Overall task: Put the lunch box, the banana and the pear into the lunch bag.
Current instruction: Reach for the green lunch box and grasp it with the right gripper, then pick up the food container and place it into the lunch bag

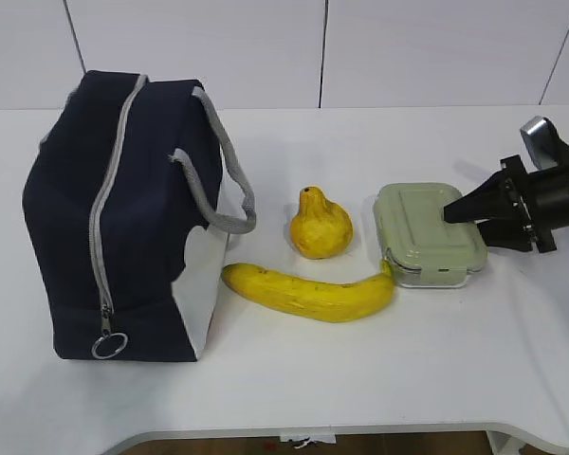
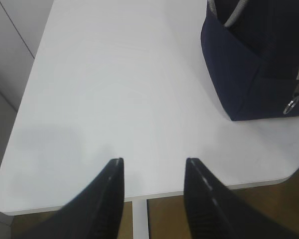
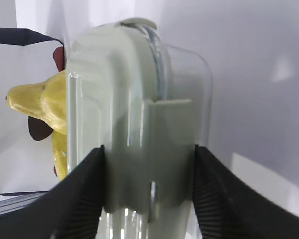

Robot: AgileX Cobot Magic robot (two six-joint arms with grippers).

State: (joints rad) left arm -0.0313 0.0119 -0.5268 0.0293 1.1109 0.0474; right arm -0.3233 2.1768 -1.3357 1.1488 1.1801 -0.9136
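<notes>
The lunch box [image 1: 427, 232], clear with a sage-green lid, lies flat at the right of the table. My right gripper [image 1: 465, 227] comes in from the right, one finger over the lid. In the right wrist view both fingers [image 3: 89, 189] press the sides of the lunch box [image 3: 139, 114], so the right gripper [image 3: 148, 154] is shut on it. The pear [image 1: 321, 226] stands just left of the box, and the banana [image 1: 308, 289] lies in front of both. The navy lunch bag [image 1: 114, 218] stands upright at the left. My left gripper [image 2: 153, 162] hangs open over bare table, left of the lunch bag [image 2: 254, 64].
The bag's grey zipper ends in a ring pull [image 1: 109, 344] low on its front face, and its grey handles [image 1: 223, 180] droop towards the pear. The table's front edge [image 1: 313, 431] runs close below the bag and banana. A white wall stands behind.
</notes>
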